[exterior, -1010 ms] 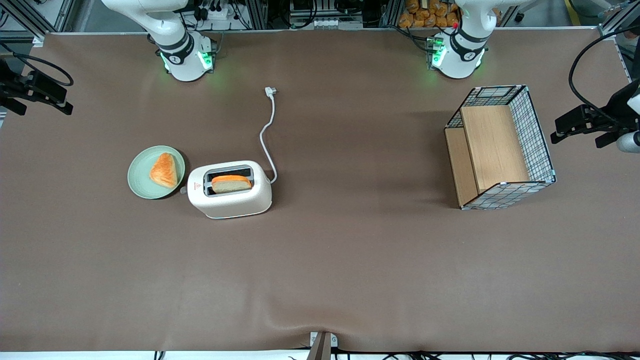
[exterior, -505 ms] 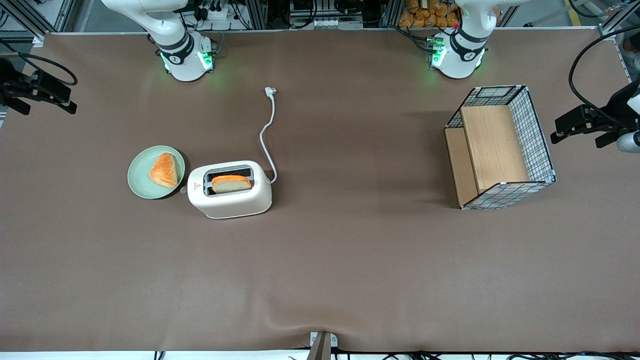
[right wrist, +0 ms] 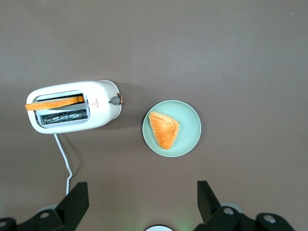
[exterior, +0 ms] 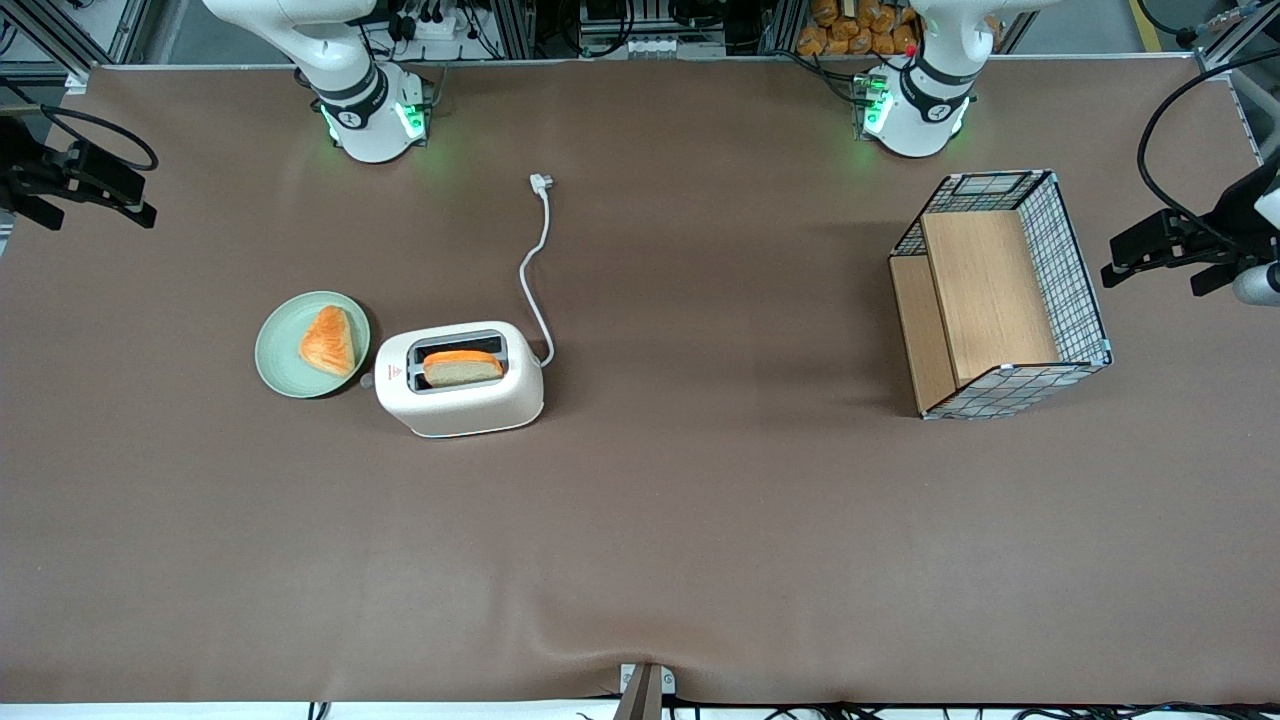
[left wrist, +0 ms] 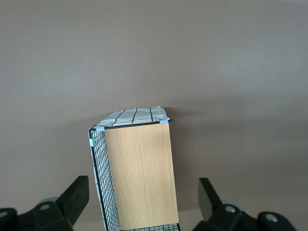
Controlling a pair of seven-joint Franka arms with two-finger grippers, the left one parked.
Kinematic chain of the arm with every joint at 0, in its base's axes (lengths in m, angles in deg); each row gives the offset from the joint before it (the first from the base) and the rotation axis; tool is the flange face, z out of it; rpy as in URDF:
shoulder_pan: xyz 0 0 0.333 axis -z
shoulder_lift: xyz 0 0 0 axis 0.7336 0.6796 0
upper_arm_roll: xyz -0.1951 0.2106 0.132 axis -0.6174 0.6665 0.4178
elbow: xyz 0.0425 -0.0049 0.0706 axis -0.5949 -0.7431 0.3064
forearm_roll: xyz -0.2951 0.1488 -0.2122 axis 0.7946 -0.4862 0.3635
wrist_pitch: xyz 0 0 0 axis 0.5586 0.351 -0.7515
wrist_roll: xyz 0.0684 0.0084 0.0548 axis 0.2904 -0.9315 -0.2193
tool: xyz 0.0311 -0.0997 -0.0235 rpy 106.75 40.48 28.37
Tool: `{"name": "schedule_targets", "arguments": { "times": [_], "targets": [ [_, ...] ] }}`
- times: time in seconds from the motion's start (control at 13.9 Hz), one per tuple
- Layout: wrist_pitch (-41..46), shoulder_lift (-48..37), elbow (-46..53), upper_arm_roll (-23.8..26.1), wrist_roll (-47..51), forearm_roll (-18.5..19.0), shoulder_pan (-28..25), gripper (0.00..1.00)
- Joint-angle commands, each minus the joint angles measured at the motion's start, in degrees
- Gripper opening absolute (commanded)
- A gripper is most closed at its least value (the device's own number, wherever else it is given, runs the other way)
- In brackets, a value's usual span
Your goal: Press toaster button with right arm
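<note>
My gripper [exterior: 85, 187] has crept a little inward from the frame edge at the working arm's end of the front view, and its cable loop has shifted with it. Nothing on the worktop [exterior: 700, 520] has moved. The gripper hangs high in the upper part of that frame, well apart from the toaster [exterior: 470, 405], and the wrist camera shows the jaws spread wide with nothing between them.

The toaster stands at about mid-height of the front view, toward the working arm's end, with a slice of bread [exterior: 462, 366] in one slot. The button [exterior: 366, 381] sticks out of the toaster's end face. It sits in the narrow gap between the toaster and the green plate [exterior: 275, 365], which holds a pastry [exterior: 328, 340].

I am still on the approach, so the press has not started. To do it well, I would first bring the jaws together to make one firm tip, since spread fingers could straddle such a small knob. I would then line up above the gap and come straight down onto the button. I would keep the push vertical so the light body does not slide toward its cord [exterior: 540, 260]. I would also keep the fingers off the plate rim, which lies just beside the knob.
</note>
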Motion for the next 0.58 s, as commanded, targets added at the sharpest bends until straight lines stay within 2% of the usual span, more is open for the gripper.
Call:
{"name": "schedule_targets", "arguments": {
  "times": [0.0,0.51],
  "targets": [
    [0.23,-0.35,0.04,-0.08,-0.03,0.04,-0.12,1.00],
    [0.06,-0.35,0.04,-0.17,-0.29,0.04,-0.03,1.00]
  ]
}}
